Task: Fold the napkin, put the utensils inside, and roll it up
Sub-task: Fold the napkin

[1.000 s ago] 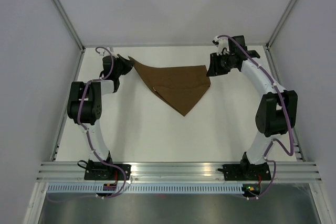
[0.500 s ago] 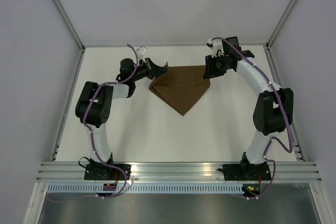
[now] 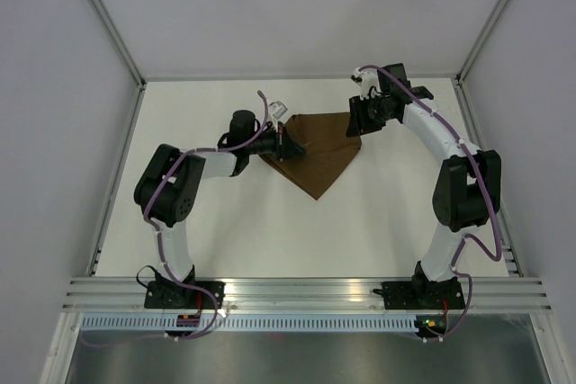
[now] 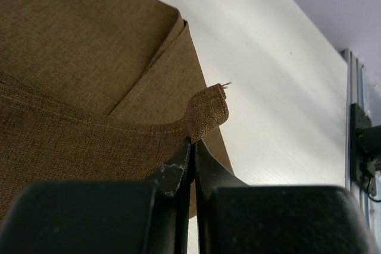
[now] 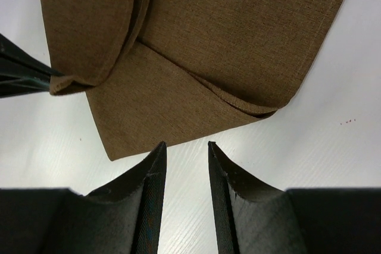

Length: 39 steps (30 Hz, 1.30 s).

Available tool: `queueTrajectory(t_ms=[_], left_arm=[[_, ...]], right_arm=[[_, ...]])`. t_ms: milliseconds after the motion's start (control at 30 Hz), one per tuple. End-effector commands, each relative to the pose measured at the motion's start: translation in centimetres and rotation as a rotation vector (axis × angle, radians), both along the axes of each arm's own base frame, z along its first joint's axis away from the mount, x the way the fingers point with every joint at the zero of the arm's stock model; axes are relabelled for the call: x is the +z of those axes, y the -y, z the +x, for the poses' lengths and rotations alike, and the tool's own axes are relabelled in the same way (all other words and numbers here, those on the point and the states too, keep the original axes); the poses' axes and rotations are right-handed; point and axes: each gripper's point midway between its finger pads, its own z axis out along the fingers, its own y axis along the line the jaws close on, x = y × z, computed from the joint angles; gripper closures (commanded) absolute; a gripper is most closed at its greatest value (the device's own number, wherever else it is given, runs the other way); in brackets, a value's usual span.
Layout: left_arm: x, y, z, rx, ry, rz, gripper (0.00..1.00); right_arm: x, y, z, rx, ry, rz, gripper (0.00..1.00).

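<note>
The dark brown napkin (image 3: 317,152) lies partly folded at the back middle of the white table. My left gripper (image 3: 290,147) is shut on a corner of the napkin (image 4: 207,111) and holds it over the cloth's left part. In the left wrist view the pinched corner curls above the fingertips (image 4: 180,162). My right gripper (image 3: 353,129) is open and empty at the napkin's right corner; in the right wrist view its fingers (image 5: 156,173) stand just short of the cloth edge (image 5: 196,99). The knife is out of view.
The table (image 3: 243,222) is bounded by grey side walls and metal frame posts (image 3: 106,15). An aluminium rail (image 3: 297,292) with both arm bases runs along the near edge.
My left gripper has carried the napkin's left corner rightward over the cloth, so the napkin is now narrower. My right gripper has stayed at the right corner.
</note>
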Motion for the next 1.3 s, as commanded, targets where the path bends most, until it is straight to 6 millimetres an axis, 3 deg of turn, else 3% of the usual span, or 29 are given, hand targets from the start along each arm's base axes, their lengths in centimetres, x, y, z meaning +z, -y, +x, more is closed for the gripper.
queueTrajectory(t_ms=[0, 600, 867, 1033, 1100, 1267], left_arm=[[0.7, 0.6, -1.5, -0.069, 0.131, 0.072, 0.94], [-4.3, 3.0, -5.8, -0.088, 0.141, 0.274, 0.91], [-4.4, 5.1, -7.3, -0.091, 0.181, 0.323, 0.64], [-4.5, 6.7, -8.4, -0.142, 0.23, 0.358, 0.59], [-5.9, 7.2, -9.3, -0.167, 0.217, 0.407, 0.59], [-5.9, 8.0, -9.5, -0.164, 0.226, 0.403, 0.59]], right_arm=[[0.7, -0.1, 0.8, -0.005, 0.027, -0.014, 0.6], [-0.6, -0.5, 0.6, 0.005, 0.0, -0.04, 0.6], [-1.1, -0.7, 0.6, 0.012, -0.005, -0.055, 0.6], [-1.6, -0.8, 0.6, 0.015, -0.016, -0.061, 0.6], [-1.8, -0.8, 0.6, 0.015, -0.023, -0.063, 0.6], [-2.0, -0.8, 0.5, 0.016, -0.031, -0.067, 0.6]])
